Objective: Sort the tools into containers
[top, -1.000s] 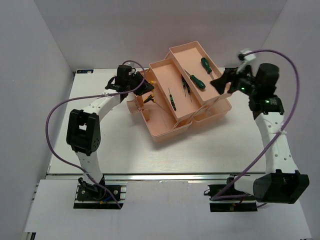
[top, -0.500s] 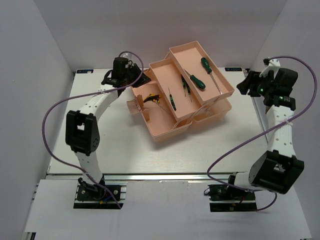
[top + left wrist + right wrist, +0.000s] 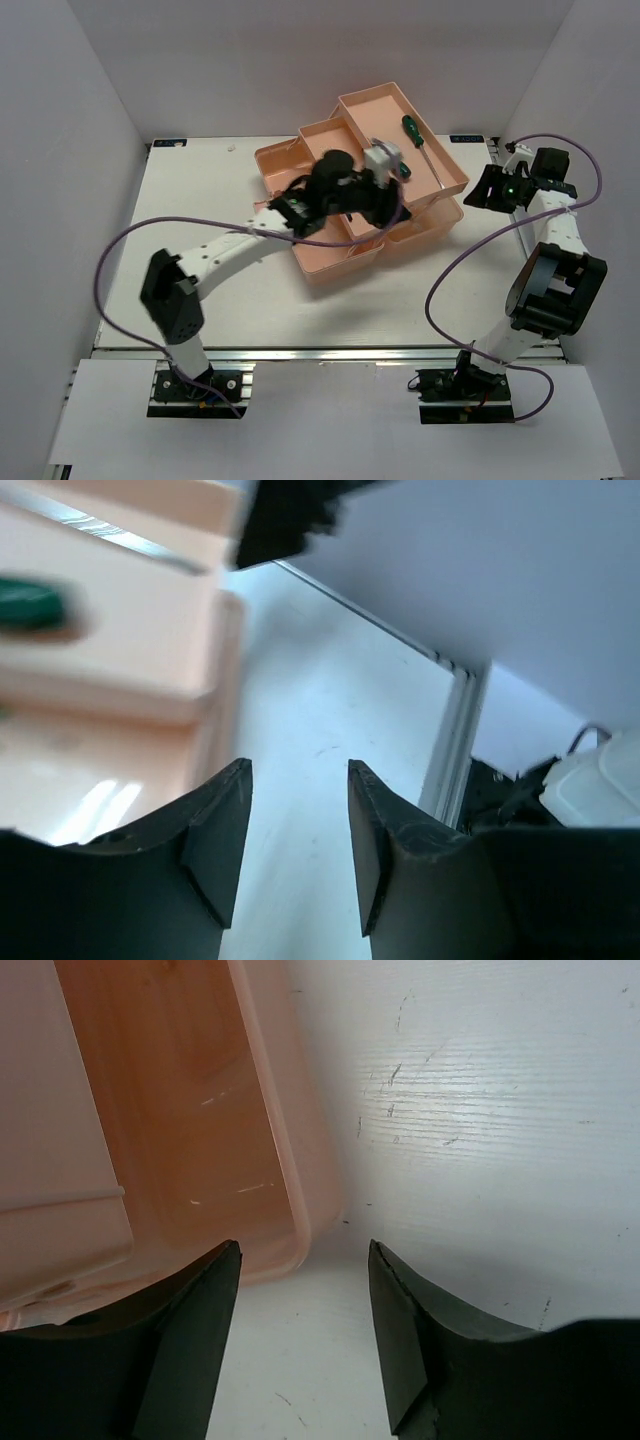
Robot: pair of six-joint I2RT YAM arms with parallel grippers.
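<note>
The salmon-pink toolbox (image 3: 330,268) stands open in the middle of the table with its trays folded out. A green-handled screwdriver (image 3: 411,131) lies in the far right tray, and a second green handle (image 3: 401,169) shows just past my left wrist. My left gripper (image 3: 388,203) reaches across over the middle trays. In the left wrist view my left gripper (image 3: 298,765) is open and empty, with the toolbox (image 3: 130,630) and a blurred green handle (image 3: 25,600) to its left. My right gripper (image 3: 490,186) hangs right of the toolbox. Its wrist view shows my right gripper (image 3: 303,1250) open and empty by a corner of the toolbox (image 3: 200,1110).
White walls close in the table on the left, back and right. The table's metal edge rail (image 3: 450,740) runs beyond the left fingers. The right arm's purple cable (image 3: 470,260) loops over the table right of the toolbox.
My left arm swung from the toolbox's left tray across over its middle, and its jaws opened wider. My right arm drew back to the right and its jaws narrowed somewhat.
</note>
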